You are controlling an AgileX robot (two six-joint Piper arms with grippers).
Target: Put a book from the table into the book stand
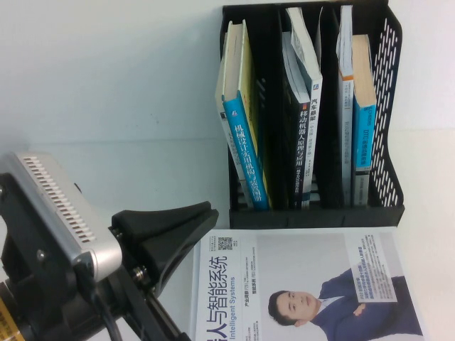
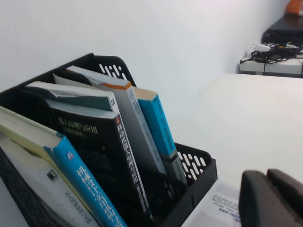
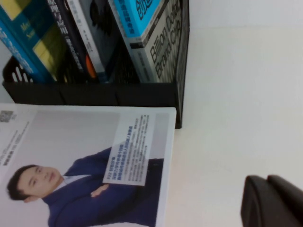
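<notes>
**Blue-and-white book already in the stand**

The book stand (image 1: 387,106) rises at the far side of the table (image 1: 106,106), and the book (image 1: 362,121) stands upright in its rightmost slot, against the perforated side wall; in the right wrist view its cover (image 3: 158,45) reads "Billion Dollar Brand Club". So the placing looks done, and all that seems left is for the arms to draw clear.

A white-cover book (image 1: 306,284) showing a man in a blue suit lies flat on the table just in front of the stand, untouched. Other books fill the stand's left and middle slots.

The left gripper (image 1: 167,238) hovers in front of the stand's left end, beside that flat book, its fingers together on nothing. The right gripper (image 3: 272,201) hangs over bare table in front of the stand's right corner, its fingers likewise together and empty.
</notes>
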